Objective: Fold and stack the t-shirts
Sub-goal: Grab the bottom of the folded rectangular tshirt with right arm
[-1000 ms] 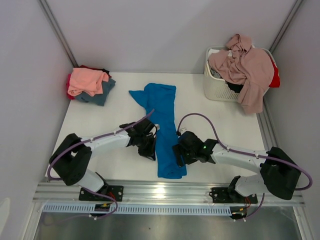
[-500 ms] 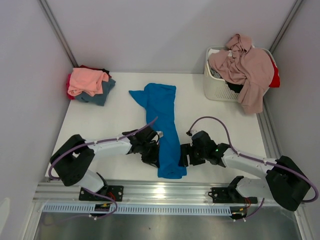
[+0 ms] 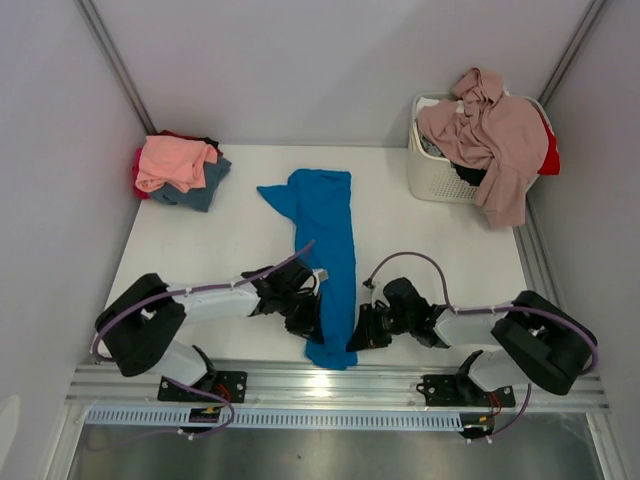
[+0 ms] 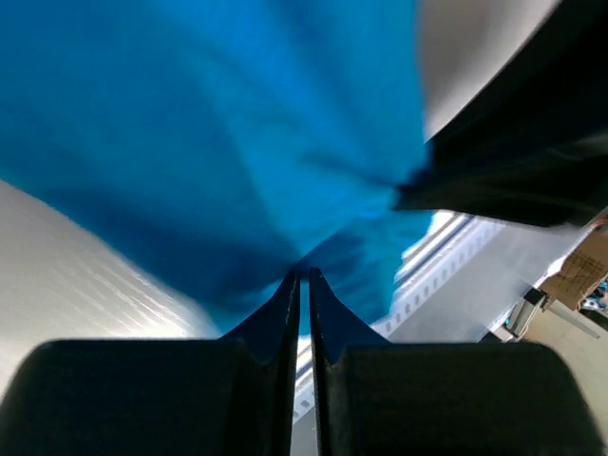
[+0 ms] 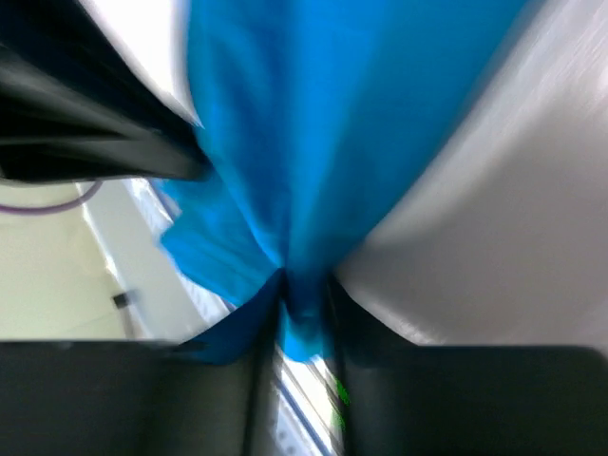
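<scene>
The blue t-shirt (image 3: 330, 240) lies lengthwise on the table (image 3: 200, 255); the left gripper (image 3: 314, 322) and right gripper (image 3: 358, 336) each clamp its near hem; advisable: lift both corners level, then carry them far together.

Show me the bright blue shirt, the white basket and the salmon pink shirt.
bright blue shirt (image 3: 332, 215): top view, upper body
white basket (image 3: 431, 173): top view, front wall
salmon pink shirt (image 3: 175, 162): top view, its middle
</scene>
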`<state>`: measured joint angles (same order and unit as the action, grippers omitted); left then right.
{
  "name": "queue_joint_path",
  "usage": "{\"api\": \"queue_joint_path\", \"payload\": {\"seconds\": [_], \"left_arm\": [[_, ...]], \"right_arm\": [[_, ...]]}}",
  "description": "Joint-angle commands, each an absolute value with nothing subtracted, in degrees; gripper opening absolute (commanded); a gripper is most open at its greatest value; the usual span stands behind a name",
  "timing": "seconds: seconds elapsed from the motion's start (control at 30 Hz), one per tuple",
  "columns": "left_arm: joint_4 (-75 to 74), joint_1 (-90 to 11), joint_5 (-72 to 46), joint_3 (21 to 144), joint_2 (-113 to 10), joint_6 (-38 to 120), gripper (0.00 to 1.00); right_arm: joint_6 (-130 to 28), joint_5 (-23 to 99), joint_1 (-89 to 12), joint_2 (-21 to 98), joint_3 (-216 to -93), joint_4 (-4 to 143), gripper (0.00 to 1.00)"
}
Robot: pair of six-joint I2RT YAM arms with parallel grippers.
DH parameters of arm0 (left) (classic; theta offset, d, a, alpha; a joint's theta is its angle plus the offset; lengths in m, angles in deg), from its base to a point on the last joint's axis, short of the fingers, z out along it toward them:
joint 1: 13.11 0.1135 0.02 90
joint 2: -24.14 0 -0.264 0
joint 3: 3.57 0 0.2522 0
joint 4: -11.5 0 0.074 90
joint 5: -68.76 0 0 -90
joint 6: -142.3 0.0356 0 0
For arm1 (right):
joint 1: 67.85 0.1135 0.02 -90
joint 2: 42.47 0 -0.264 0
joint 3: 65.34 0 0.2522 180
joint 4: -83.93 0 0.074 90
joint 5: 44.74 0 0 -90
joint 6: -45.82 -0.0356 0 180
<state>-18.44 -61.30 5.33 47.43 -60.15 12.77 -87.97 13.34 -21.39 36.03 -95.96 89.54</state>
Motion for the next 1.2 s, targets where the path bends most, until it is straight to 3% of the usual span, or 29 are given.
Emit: {"api": "queue_joint_path", "payload": {"seconds": [0.0, 0.03, 0.47, 0.7, 0.93, 1.17], "left_arm": [[-16.8, -62.0, 6.3, 48.2, -55.2, 12.0, 0.09], [-18.9, -62.1, 5.7, 48.6, -54.5, 12.9, 0.09], [-33.5, -61.8, -8.7, 60.5, -46.6, 17.6, 0.09], [-39.4, -59.8, -24.1, 65.3, -40.8, 17.3, 0.09], [-38.1, -56.8, -25.4, 61.9, -33.8, 16.9, 0.11], [-38.7, -56.5, -26.0, 61.8, -33.3, 17.3, 0.11]], "right_arm": [[-88.5, 13.9, -18.6, 37.9, -97.2, 86.6, 0.04], [-86.8, 14.9, -18.4, 36.4, -99.3, 84.1, 0.00], [-77.7, 11.2, -22.4, 30.6, -120.1, 58.8, 0.00], [-76.7, 7.0, -28.3, 34.6, -123.8, 62.0, 0.00], [-79.2, 3.1, -34.8, 41.8, -124.9, 73.1, 0.00], [-82.6, 1.5, -38.6, 49.7, -133.8, 80.0, 0.00]]}}
